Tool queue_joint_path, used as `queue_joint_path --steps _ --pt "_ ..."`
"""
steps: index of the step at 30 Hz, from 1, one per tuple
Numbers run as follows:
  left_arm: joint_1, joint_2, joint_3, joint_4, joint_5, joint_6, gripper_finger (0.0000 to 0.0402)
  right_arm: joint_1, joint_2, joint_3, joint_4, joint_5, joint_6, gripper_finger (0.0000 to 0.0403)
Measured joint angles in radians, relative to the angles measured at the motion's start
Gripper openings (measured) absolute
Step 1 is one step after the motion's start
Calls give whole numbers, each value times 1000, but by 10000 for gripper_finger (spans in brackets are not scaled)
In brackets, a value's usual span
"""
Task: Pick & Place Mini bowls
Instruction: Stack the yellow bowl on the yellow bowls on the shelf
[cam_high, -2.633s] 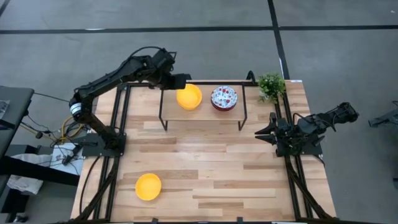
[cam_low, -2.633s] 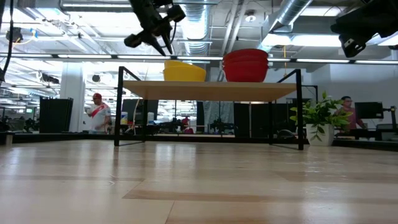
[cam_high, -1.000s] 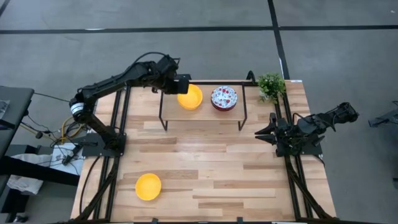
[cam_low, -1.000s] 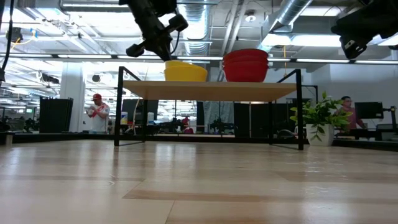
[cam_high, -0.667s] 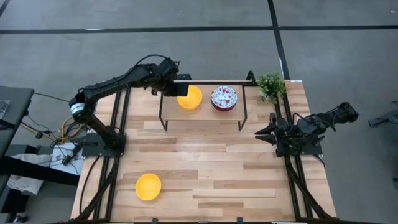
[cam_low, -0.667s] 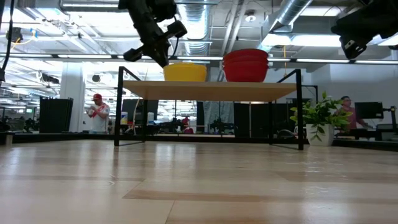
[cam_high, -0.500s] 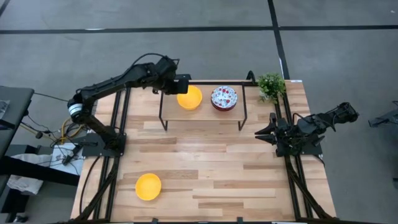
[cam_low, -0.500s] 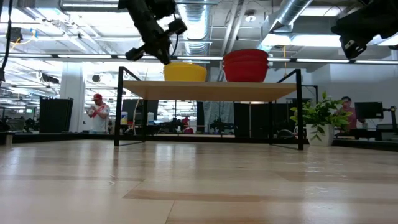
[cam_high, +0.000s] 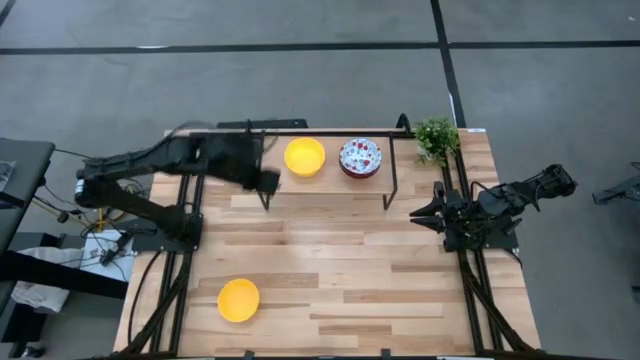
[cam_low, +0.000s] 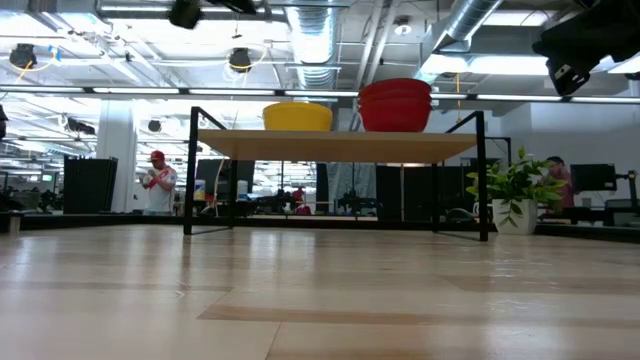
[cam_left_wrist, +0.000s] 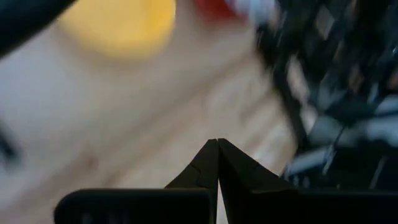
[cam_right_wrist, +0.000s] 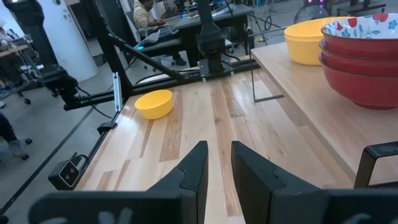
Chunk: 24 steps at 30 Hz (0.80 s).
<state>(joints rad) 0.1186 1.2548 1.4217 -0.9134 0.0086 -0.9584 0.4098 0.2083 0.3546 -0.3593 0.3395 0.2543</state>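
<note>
Overhead and table-level views of a bowl-sorting task, with both wrist views. The left gripper (cam_high: 268, 181) hung over the table just beside the left legs of the raised wooden shelf (cam_high: 325, 183), its fingers pressed together and empty, as the left wrist view confirmed (cam_left_wrist: 217, 163). On the shelf stood a stack of yellow mini bowls (cam_high: 304, 156) and, just beside it, a stack of red-sided floral mini bowls (cam_high: 361, 157); the table-level view showed both stacks upright on the shelf top (cam_low: 297, 116) (cam_low: 395, 104). One yellow mini bowl (cam_high: 238, 299) lay alone on the table's near left part, well apart from the shelf. The right gripper (cam_high: 424, 214) waited at the table's right edge, below the small green plant (cam_high: 436, 137), its fingers slightly parted and holding nothing (cam_right_wrist: 214, 163).

The step in hand appeared to be the transit between a placement on the shelf and the next pick. The next move would call for carrying the left gripper to the lone bowl, parting its fingers, and closing them over the rim.
</note>
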Motion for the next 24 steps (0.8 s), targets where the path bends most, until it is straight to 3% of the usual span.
queue_joint_path --steps 5,10,18,24 --pt "-261 -63 -97 -136 -33 -233 5 0 0 0 0 0 0 61" --pt "-460 -71 -205 -165 -32 -472 5 0 0 0 0 0 1 61" --pt "-655 -45 -321 -160 96 -712 25 0 0 0 0 0 2 61" --pt "-746 -44 -378 -153 96 -820 65 0 0 0 0 -1 9 61"
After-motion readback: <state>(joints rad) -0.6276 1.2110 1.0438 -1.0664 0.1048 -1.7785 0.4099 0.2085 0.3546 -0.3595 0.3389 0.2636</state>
